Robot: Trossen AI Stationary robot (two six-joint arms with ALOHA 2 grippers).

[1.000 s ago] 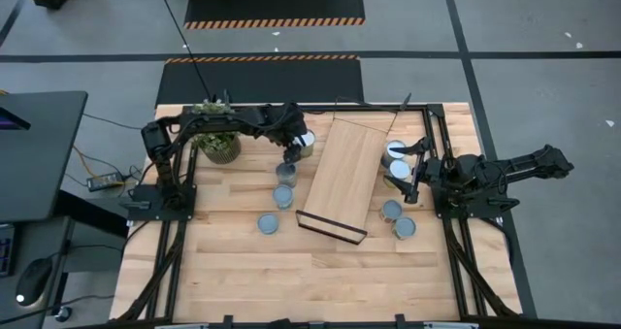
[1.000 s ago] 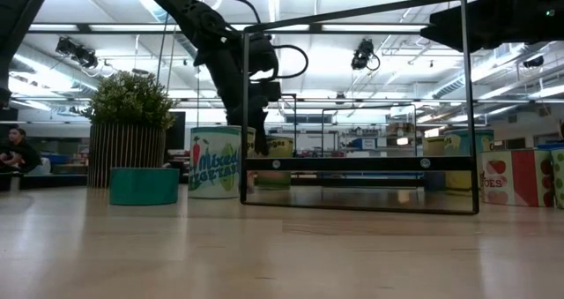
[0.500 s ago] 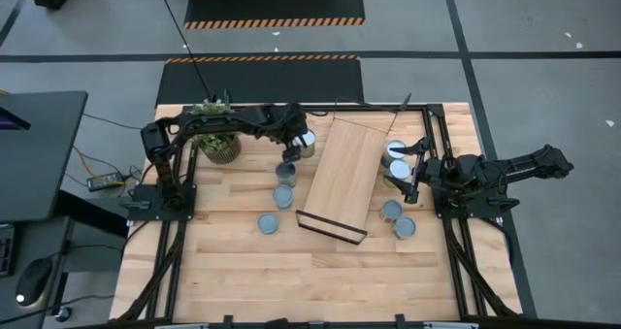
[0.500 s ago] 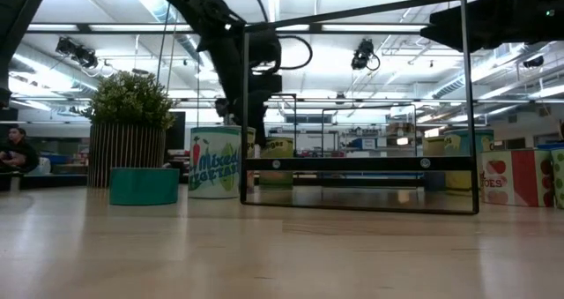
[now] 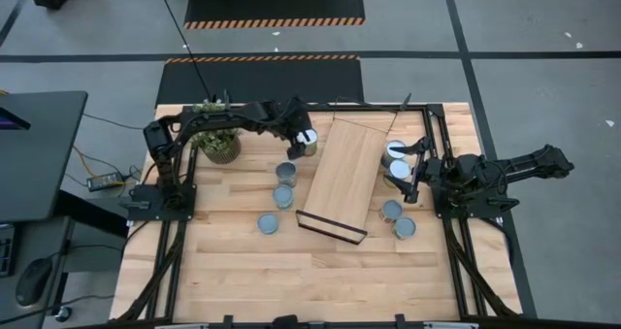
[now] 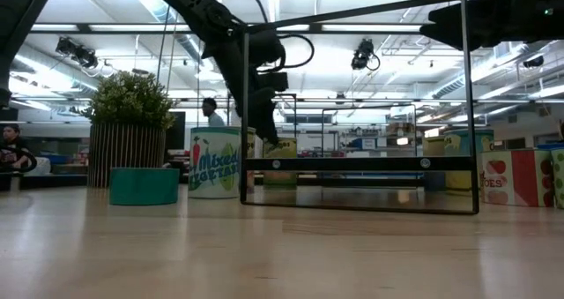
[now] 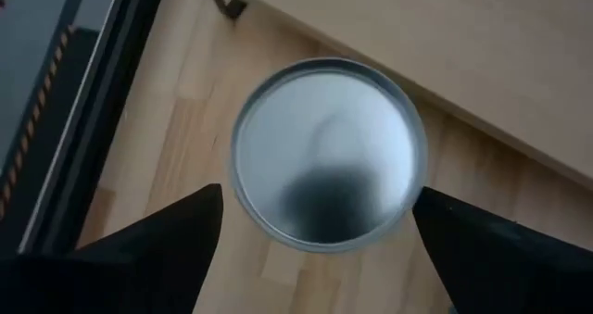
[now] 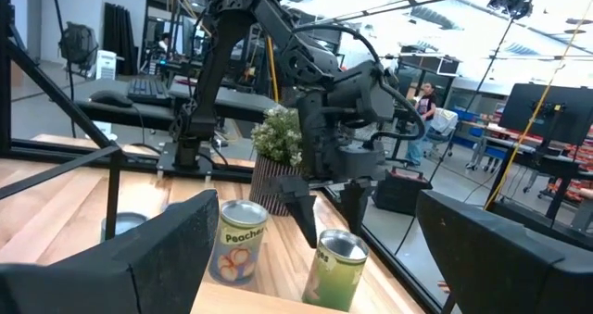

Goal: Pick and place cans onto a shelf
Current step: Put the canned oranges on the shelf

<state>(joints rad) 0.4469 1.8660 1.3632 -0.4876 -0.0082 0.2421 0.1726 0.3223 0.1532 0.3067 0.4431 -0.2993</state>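
The long light-wood shelf point(image 5: 342, 179) with thin black end rails is seen lying slantwise mid-table, the small silver-topped cans scattered around it, and one green-labelled can point(image 7: 327, 154) is framed just beside the shelf's far end under the left gripper point(image 5: 300, 138), whose fingers point(image 7: 157, 249) are spread wide to either side without touching. A descent off centre is judged likely to clip the rim and tip the can against the shelf. Compared with a second ago, the left gripper has barely moved but has opened its fingers wider, while the right gripper point(image 5: 411, 177) is parked beyond the shelf, fingers spread.
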